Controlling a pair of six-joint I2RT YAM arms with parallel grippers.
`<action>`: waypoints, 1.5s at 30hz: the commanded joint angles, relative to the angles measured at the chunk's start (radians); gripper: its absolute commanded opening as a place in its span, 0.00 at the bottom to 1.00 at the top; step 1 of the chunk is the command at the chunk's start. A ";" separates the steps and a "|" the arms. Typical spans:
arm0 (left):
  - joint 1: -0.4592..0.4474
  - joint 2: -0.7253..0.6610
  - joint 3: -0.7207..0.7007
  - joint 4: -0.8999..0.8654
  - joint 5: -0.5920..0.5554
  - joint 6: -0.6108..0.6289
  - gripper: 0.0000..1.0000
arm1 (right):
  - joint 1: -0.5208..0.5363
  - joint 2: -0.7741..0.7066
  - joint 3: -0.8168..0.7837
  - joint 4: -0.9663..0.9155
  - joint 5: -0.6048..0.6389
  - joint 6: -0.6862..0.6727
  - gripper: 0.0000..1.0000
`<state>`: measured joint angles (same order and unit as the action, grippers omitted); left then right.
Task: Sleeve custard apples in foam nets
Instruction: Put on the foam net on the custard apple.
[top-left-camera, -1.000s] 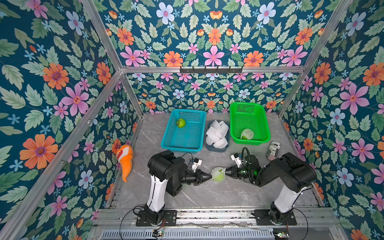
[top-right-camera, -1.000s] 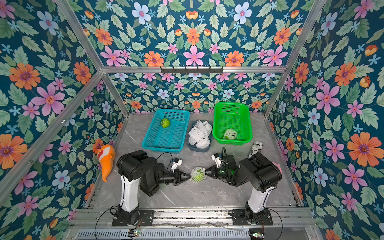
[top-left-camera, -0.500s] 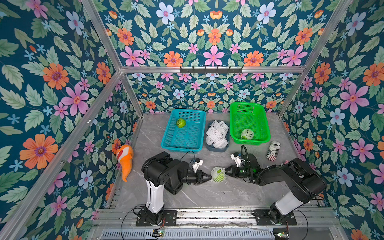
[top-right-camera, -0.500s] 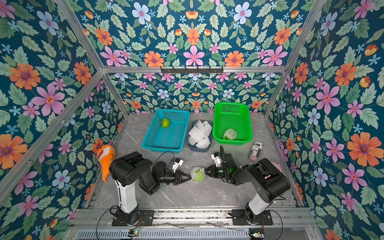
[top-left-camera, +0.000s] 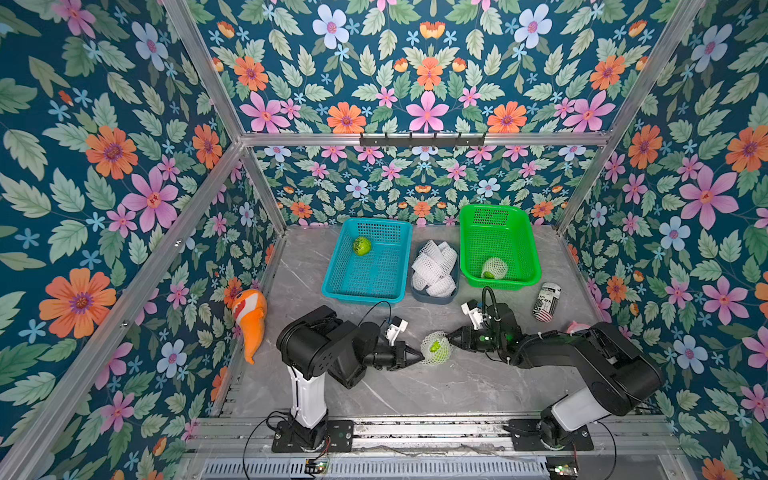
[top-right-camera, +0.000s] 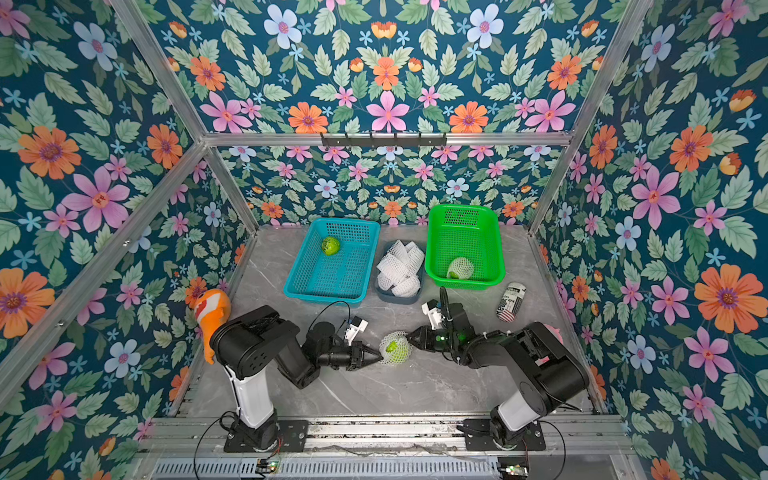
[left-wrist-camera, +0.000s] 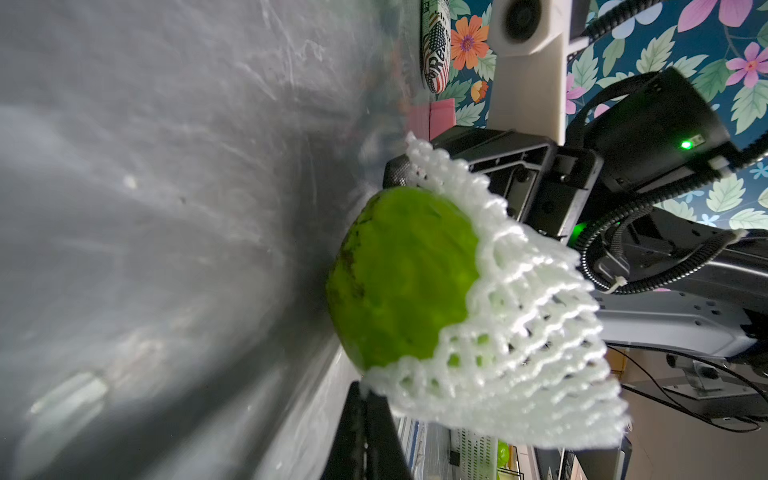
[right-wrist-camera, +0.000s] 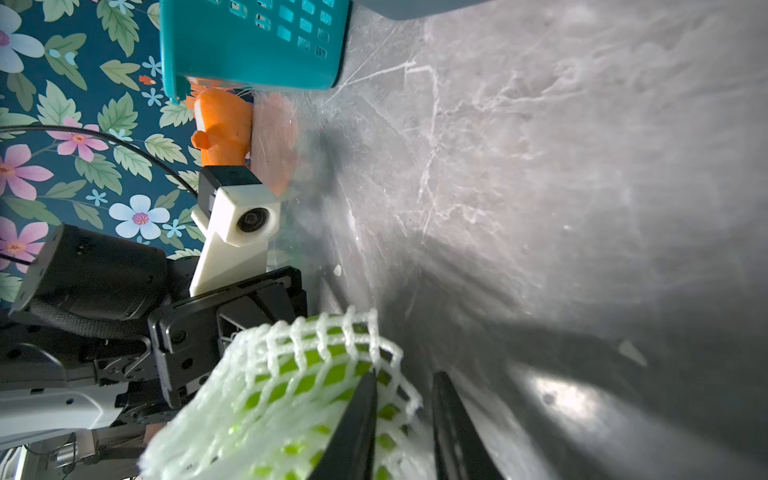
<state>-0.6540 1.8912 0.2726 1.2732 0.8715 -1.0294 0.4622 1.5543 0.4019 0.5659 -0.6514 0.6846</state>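
Left wrist view: left hand (left-wrist-camera: 362, 395) pressed together, pinching net (left-wrist-camera: 519, 332) edge; apple (left-wrist-camera: 399, 274) half-sleeved. Right hand (right-wrist-camera: 405, 382) slightly spread against net.

This is looking like a robotics lab test cell: aluminium frame bars (top-left-camera: 208, 183) are holding floral-printed wall panels (top-left-camera: 104, 166) around a grey marble-look tabletop (top-left-camera: 415, 386), while two robot arms (top-left-camera: 316, 345) are standing bolted to a slotted rail (top-left-camera: 436, 432), cables (top-left-camera: 253, 440) trailing.
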 joint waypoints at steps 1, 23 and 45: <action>0.000 0.000 0.009 -0.064 -0.039 0.037 0.00 | -0.007 -0.005 0.009 -0.057 -0.024 -0.017 0.26; -0.012 -0.053 0.097 -0.386 -0.094 0.170 0.00 | 0.002 0.085 0.046 -0.077 -0.021 -0.036 0.04; -0.033 -0.074 0.166 -0.607 -0.188 0.252 0.00 | 0.039 0.136 0.076 -0.100 0.022 -0.047 0.00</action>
<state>-0.6842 1.7958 0.4370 0.7830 0.8078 -0.8425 0.4896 1.6722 0.4755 0.5003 -0.6270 0.6476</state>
